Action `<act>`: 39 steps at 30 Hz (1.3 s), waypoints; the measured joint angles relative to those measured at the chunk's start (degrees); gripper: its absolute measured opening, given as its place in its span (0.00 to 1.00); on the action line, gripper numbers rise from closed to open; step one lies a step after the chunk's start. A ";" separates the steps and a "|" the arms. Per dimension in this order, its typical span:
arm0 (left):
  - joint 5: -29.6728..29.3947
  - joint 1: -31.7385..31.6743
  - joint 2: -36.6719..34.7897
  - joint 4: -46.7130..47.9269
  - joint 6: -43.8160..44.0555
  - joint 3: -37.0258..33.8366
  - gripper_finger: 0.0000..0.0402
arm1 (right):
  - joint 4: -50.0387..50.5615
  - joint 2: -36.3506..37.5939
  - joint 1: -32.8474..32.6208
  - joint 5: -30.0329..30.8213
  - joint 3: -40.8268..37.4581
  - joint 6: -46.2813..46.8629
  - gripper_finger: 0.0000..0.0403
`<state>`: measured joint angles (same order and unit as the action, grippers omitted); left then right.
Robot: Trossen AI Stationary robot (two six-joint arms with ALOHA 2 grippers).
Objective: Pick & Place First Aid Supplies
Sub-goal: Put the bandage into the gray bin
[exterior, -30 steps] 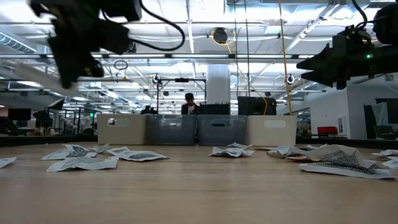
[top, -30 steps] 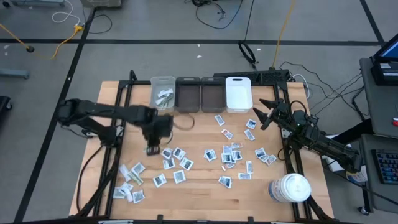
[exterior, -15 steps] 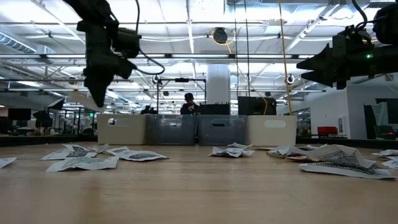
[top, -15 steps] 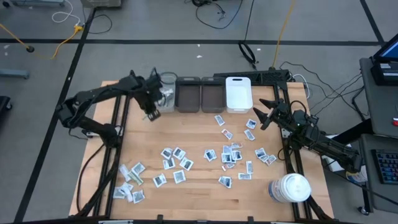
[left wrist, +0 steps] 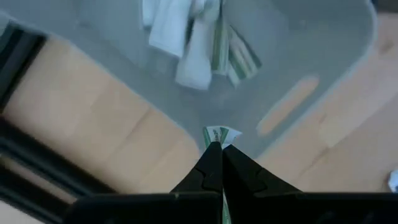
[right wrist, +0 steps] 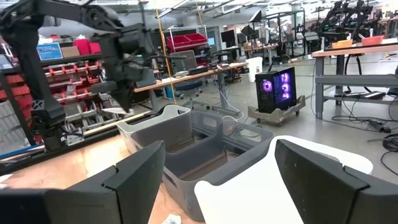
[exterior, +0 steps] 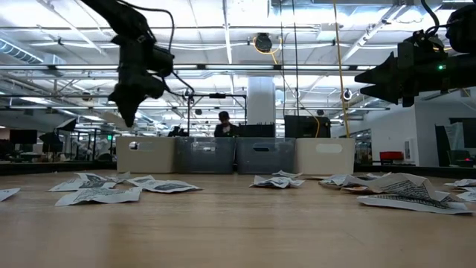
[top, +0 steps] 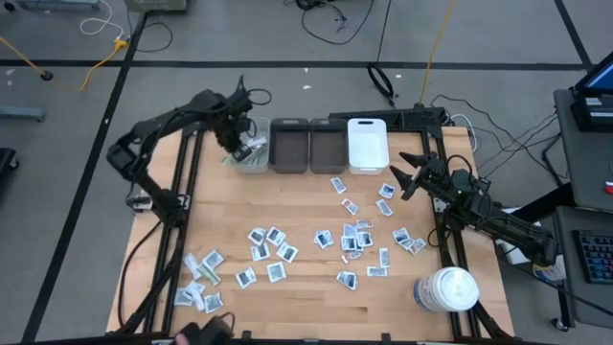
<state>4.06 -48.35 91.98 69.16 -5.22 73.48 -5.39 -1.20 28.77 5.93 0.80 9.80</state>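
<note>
My left gripper (top: 236, 146) hangs over the near left corner of the pale leftmost bin (top: 252, 144) at the table's far edge, shut on a greenish-white wrapped strip (left wrist: 221, 133). In the left wrist view the bin (left wrist: 298, 56) holds several more such strips (left wrist: 199, 43) on its floor. Small white sachets (top: 350, 235) lie flat and scattered on the wooden table, with another cluster (top: 201, 278) at the near left. My right gripper (top: 406, 178) waits level and open at the right side, touching nothing. My left gripper pinches the greenish-white strip between its two shut fingers (left wrist: 211, 165). Only the strip's short end (left wrist: 222, 132) pokes out past the fingertips. The fingers come from above, pointing down. The strip is lifted clear, above the bin's near edge.
Two dark grey bins (top: 289, 144) (top: 327, 144) and a white bin (top: 367, 144) stand in a row beside the pale one. A large white round jar (top: 447, 289) sits at the near right. Black frame rails (top: 182, 172) run along both table sides.
My left gripper, staying shut on the strip, has swung from above the table's left middle toward the far edge and now hangs over the leftmost bin. It has rolled about its downward axis on the way.
</note>
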 joint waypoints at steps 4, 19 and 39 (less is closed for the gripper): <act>0.35 -1.37 5.61 2.22 -1.00 7.08 0.00 | 0.00 -0.01 0.02 -0.02 0.02 0.00 0.74; 0.24 0.09 16.65 -2.80 -0.31 11.12 0.00 | 0.02 -0.01 0.02 -0.02 0.00 0.00 0.74; -0.91 0.50 19.00 -7.81 -0.29 11.10 0.44 | 0.02 -0.01 0.00 -0.02 0.02 0.00 0.74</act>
<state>3.15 -47.86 110.98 61.35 -5.51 84.58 -5.37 -1.21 28.78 5.91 0.82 9.80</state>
